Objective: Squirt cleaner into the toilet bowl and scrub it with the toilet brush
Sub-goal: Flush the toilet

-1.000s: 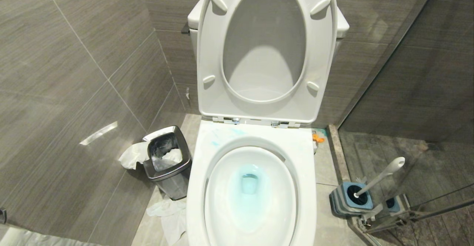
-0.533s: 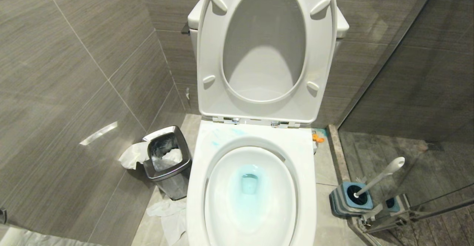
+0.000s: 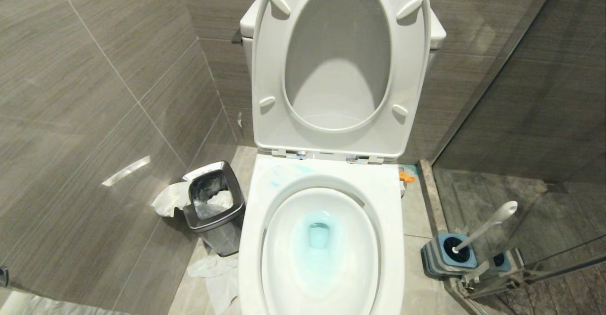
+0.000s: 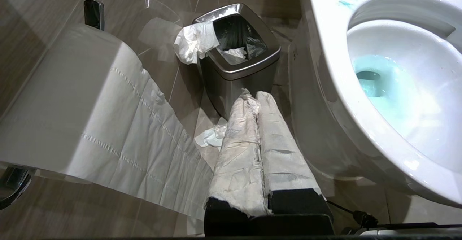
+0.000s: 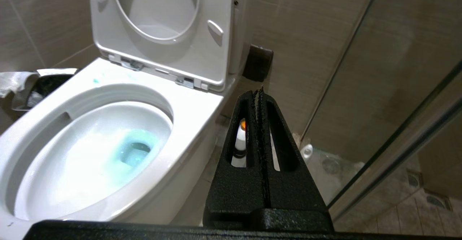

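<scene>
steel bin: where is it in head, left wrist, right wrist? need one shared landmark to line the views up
Head view: the steel bin stands on the floor, left of the toilet bowl.
Left wrist view: bin upper centre, just beyond the shut left gripper.
Right wrist view: only its rim shows at the left edge, behind the bowl.
Shared landmark: the blue-tinted water in the bowl.
</scene>
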